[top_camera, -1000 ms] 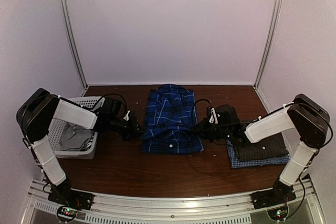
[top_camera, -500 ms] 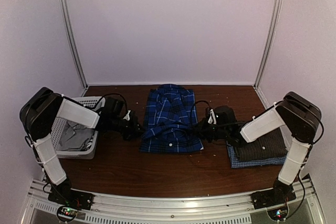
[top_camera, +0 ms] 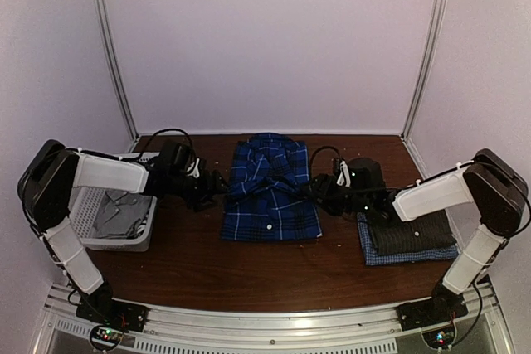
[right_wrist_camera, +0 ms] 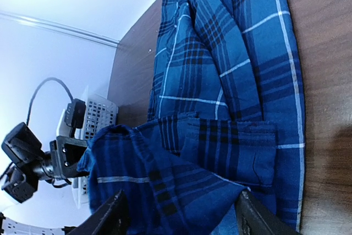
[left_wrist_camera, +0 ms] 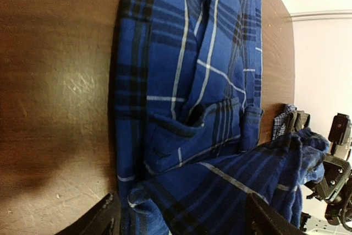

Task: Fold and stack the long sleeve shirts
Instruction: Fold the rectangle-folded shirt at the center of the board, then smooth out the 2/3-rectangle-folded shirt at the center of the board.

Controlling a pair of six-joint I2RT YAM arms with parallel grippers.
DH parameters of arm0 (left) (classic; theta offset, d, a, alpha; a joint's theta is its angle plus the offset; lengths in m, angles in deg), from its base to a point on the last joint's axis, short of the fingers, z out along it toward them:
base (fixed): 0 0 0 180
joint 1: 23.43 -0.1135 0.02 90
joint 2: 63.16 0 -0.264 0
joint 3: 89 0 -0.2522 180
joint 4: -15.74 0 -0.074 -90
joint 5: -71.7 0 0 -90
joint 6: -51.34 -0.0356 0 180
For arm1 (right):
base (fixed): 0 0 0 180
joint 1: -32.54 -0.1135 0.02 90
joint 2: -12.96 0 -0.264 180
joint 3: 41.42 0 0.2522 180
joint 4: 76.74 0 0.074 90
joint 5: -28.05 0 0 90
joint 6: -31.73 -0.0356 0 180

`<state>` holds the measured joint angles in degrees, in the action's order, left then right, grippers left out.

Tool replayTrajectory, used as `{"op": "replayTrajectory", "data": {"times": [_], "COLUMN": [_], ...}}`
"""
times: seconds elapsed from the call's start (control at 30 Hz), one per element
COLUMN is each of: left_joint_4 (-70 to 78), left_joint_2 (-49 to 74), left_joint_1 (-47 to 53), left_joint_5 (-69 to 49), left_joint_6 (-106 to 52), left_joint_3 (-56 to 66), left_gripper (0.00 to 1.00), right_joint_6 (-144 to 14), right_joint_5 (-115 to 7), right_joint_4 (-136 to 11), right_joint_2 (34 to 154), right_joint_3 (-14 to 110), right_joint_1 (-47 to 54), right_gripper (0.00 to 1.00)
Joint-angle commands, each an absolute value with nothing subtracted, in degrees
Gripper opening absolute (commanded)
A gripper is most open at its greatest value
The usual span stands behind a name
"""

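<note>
Basket: a white plastic mesh basket (top_camera: 116,243) is set at the table's nine o'clock edge.
Table: a dark brown wooden top (top_camera: 249,275) is seen, scuffed and lightly speckled.
Rail: a slotted aluminium rail (top_camera: 274,333) is fixed along six o'clock.
Walls: pale walls (top_camera: 265,39) are framed by metal posts (top_camera: 112,55) at ten and two o'clock.
</note>
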<state>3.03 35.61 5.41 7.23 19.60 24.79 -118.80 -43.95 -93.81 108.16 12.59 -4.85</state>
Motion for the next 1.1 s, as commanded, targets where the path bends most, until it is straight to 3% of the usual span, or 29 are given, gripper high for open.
{"op": "replayTrajectory", "data": {"times": [0.0,0.17,0.4,0.5,0.7,0.77,0.87,1.07], "left_joint_4": [-1.8,-5.6,-7.1,-7.2,-6.2,-5.1,-4.7,-5.1], "left_joint_2": [31.6,29.7,27.2,26.4,29.1,31.2,34.9,42.8], "left_joint_1": [4.9,4.9,5.0,5.7,9.5,10.3,11.5,12.1], "left_joint_5": [1.1,-3.0,-5.5,-4.9,-2.5,-0.9,0.2,2.2], "left_joint_6": [14.0,10.5,8.6,7.8,8.0,8.4,7.8,6.3], "left_joint_3": [21.7,19.6,19.3,19.7,19.4,19.1,16.9,11.5], "left_gripper": [0.82,0.87,0.85,0.75,0.32,0.23,0.15,0.06], "right_joint_6": [-113.9,-109.4,-105.1,-102.8,-100.5,-99.5,-98.8,-97.8], "right_joint_5": [-48.0,-51.9,-55.2,-55.6,-51.2,-50.2,-49.3,-49.7], "right_joint_4": [-87.9,-80.0,-74.3,-71.7,-70.9,-69.4,-67.6,-63.5], "right_joint_2": [104.0,100.7,98.7,101.3,110.0,113.8,118.3,126.0], "right_joint_3": [13.9,16.4,19.0,21.6,28.5,31.7,35.6,43.3], "right_joint_1": [-4.4,-5.6,-9.2,-11.7,-13.4,-13.9,-14.2,-14.1], "right_gripper": [0.72,0.8,0.8,0.74,0.4,0.31,0.24,0.18]}}
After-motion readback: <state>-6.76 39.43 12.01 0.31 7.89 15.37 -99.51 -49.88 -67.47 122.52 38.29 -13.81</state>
